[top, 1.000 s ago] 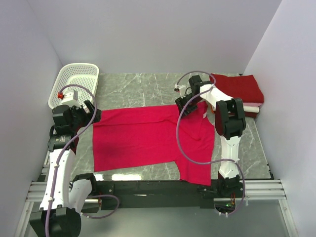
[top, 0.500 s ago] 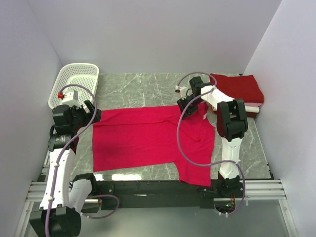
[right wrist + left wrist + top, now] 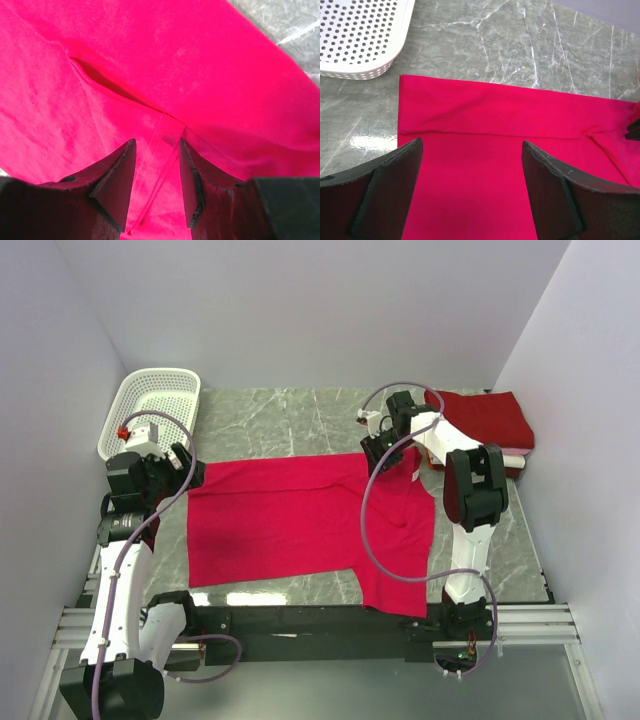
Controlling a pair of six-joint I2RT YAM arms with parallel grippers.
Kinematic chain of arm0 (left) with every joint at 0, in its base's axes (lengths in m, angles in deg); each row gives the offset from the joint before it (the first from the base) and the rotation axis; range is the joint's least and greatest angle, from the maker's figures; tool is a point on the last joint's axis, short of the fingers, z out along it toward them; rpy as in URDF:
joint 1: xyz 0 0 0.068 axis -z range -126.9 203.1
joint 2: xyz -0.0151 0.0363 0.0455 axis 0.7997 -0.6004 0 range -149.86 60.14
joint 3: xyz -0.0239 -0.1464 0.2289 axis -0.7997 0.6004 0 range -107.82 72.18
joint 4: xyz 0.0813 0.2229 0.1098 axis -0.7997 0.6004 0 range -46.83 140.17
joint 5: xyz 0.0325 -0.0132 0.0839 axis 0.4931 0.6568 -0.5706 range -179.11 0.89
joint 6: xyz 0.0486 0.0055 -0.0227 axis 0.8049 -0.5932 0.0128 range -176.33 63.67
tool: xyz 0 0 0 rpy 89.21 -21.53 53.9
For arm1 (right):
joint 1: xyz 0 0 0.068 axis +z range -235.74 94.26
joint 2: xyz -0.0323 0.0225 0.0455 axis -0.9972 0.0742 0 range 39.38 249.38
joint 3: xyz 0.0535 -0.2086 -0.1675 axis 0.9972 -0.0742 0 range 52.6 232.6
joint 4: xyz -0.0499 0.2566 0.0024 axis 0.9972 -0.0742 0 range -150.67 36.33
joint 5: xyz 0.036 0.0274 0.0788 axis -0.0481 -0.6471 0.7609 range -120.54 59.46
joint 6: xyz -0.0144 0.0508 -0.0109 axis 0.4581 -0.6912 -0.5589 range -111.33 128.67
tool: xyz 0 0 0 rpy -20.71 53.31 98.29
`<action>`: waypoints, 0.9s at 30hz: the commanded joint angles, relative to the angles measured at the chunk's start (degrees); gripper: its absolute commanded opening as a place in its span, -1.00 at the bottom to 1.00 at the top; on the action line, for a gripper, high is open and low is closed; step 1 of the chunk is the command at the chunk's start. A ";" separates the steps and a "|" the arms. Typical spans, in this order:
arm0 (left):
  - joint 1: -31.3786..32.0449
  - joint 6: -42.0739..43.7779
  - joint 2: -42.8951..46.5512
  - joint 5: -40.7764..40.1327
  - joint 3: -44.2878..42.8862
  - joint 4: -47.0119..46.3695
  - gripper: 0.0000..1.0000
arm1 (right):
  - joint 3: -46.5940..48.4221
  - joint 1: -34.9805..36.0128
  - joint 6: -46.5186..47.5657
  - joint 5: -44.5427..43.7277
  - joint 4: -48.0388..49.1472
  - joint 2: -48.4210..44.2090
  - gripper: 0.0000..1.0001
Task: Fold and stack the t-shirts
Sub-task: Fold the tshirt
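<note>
The bright pinkish-red t-shirt lies spread on the marble table, its far edge folded over in a long band and one part hanging toward the near edge. My left gripper hovers open over the shirt's left edge, and cloth fills the gap between its jaws in the left wrist view. My right gripper is low over the shirt's far right part. Its jaws stand apart astride a raised hem fold. The darker crimson t-shirt lies folded at the back right on the white t-shirt.
A white lattice basket stands at the back left and shows in the left wrist view. Bare marble lies beyond the shirt. Grey walls close in on three sides.
My right gripper has risen slightly over the shirt's far edge. The left arm and the shirt have not visibly moved.
</note>
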 commanded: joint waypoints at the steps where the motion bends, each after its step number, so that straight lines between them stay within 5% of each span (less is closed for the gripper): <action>1: 0.10 0.62 0.71 1.40 -0.04 -2.68 0.70 | 0.56 0.28 -0.69 -1.04 -0.89 -0.29 -0.05; 27: 0.10 0.71 0.97 1.23 -0.04 -2.59 0.71 | 1.97 0.45 -0.61 -0.60 -1.51 3.93 -0.15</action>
